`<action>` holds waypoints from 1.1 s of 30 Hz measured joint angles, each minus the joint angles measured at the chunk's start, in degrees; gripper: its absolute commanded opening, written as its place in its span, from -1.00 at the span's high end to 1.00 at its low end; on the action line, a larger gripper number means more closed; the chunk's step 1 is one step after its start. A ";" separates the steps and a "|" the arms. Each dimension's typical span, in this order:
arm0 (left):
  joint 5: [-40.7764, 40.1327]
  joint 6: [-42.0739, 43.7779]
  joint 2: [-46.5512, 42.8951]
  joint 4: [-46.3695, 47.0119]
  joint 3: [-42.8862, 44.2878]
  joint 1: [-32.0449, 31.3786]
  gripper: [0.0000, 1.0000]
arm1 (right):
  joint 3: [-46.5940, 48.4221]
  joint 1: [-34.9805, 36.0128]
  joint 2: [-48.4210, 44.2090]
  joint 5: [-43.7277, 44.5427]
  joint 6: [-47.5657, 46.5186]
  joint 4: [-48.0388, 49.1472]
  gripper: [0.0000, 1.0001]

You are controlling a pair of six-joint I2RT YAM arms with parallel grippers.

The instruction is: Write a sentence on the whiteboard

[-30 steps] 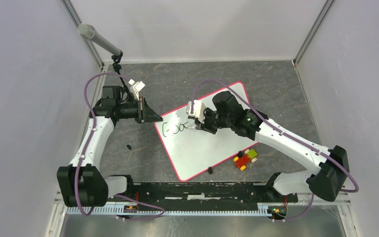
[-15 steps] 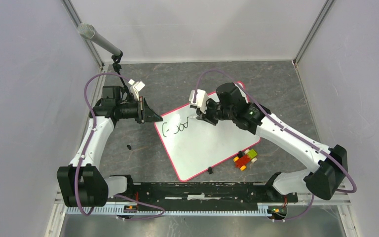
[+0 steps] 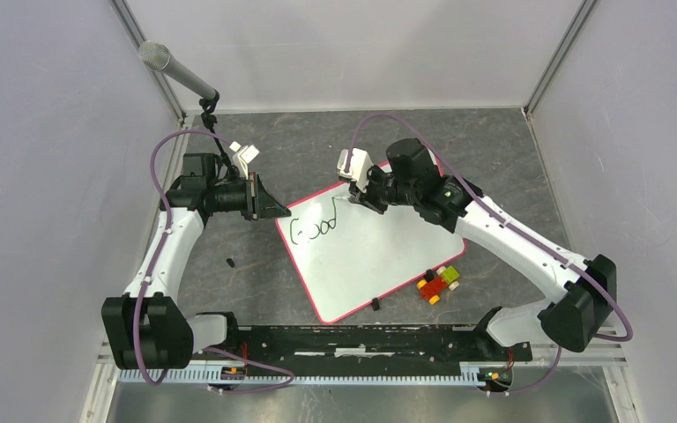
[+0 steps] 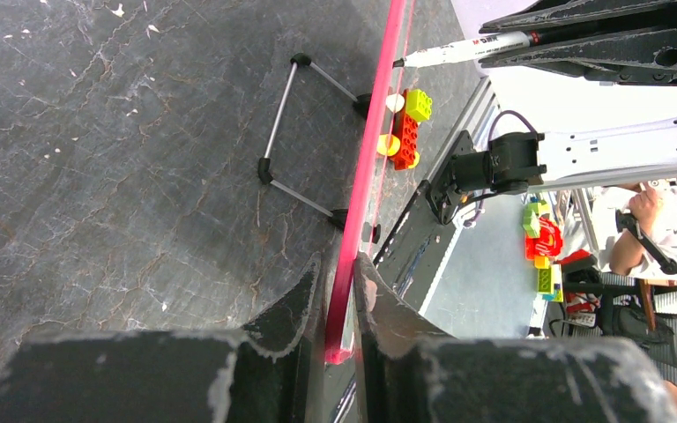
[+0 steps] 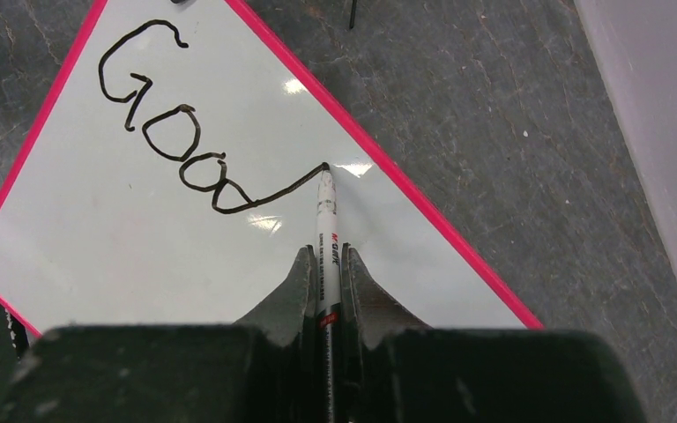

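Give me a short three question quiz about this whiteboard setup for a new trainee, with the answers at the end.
1. True or false: the left fingers clamp the red-pink rim of the flat white rectangular whiteboard.
2. What do the right fingers hold? A) a white-barrelled marker pen B) a grey felt eraser C) a yellow toy brick
3. Fill in: the black handwriting on the board starts with the capital letter ____.
Key: 1 true; 2 A; 3 G.
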 measured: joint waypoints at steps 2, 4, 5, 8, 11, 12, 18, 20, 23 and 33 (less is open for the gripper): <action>0.00 -0.02 0.00 0.00 0.00 0.00 0.95 | -0.02 0.00 0.00 -0.07 0.00 0.00 1.00; -0.02 0.00 0.00 -0.02 0.00 0.00 0.95 | -0.24 -0.02 -0.04 -0.20 0.00 0.15 1.00; -0.04 0.00 0.00 -0.02 0.00 0.00 0.95 | -0.55 -0.04 -0.15 -0.35 0.00 0.46 1.00; -0.13 0.00 0.00 -0.02 0.00 0.00 0.95 | -1.75 -0.09 -0.68 -0.85 0.02 0.81 1.00; -0.17 0.00 0.00 0.00 0.00 0.00 0.95 | -3.32 -0.07 -1.51 -1.70 0.04 0.79 1.00; -0.17 -0.02 0.00 0.00 0.00 0.00 0.95 | -3.74 -0.04 -1.73 -1.90 0.04 0.76 1.00; -0.35 0.00 0.00 0.00 -0.04 0.00 0.95 | -6.38 0.81 -3.10 -2.45 0.07 0.74 1.00; -0.37 0.00 0.00 0.00 -0.07 0.00 0.95 | -7.13 1.29 -3.37 -2.80 0.04 0.61 1.00; -0.39 -0.02 0.00 0.00 -0.11 0.00 0.95 | -8.04 1.92 -3.58 -3.37 0.07 0.24 1.00; -0.31 0.00 0.00 0.02 -0.26 0.00 0.95 | -9.90 2.19 -5.20 -2.89 -0.17 -1.07 1.00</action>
